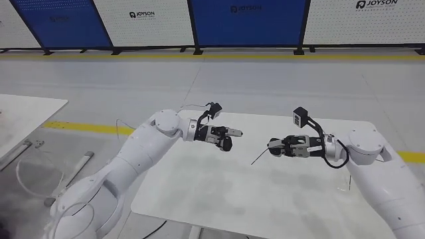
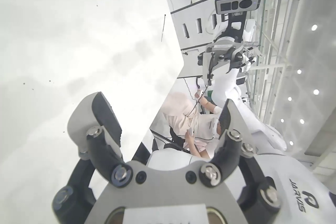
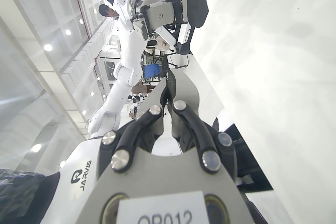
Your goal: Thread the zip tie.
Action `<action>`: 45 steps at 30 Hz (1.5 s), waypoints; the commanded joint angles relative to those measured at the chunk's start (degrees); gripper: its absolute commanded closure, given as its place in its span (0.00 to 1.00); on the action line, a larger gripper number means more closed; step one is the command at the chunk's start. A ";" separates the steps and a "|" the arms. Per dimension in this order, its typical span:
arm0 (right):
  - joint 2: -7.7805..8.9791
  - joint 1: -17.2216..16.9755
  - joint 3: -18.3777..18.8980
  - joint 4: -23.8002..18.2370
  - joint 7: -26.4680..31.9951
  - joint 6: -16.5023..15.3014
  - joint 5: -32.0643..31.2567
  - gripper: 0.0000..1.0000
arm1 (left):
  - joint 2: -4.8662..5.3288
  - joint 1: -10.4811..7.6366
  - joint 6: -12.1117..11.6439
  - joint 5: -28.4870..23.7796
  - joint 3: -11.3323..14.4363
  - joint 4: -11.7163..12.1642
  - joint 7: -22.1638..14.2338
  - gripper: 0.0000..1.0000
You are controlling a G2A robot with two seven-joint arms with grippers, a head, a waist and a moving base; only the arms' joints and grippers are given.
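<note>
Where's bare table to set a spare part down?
Free: the near half of the table, bordered by both arms and the near edge. Tight: the gap between left gripper and right gripper, where the held zip tie juts.

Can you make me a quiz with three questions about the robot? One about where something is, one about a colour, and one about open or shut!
1. Where is the zip tie?
A. Under the table
B. In the right end effector
C. On the floor

2. What colour is the zip tie?
A. Black
B. Red
C. Yellow

3. How is the left end effector?
A. Shut on a cup
B. Open, holding nothing
C. Shut on a pen

Answers:
1 B: the tie sticks out of the right end effector's shut fingers, above the table.
2 A: it shows as a thin black strip.
3 B: the left wrist view shows its fingers spread wide with nothing between them.
</note>
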 commanded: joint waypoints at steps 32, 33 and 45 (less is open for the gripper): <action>0.18 -6.79 2.50 -3.96 -10.77 1.88 2.29 1.00 | -1.49 3.81 0.43 -1.09 0.31 -5.02 2.58 0.00; 0.06 -6.69 2.26 -4.03 -10.89 2.24 2.29 1.00 | -1.48 4.02 0.39 -0.72 0.19 -5.83 3.10 0.00; -0.73 -5.75 1.11 -3.38 -12.96 3.22 2.43 1.00 | -1.87 4.12 1.94 1.34 0.30 -8.94 5.47 0.00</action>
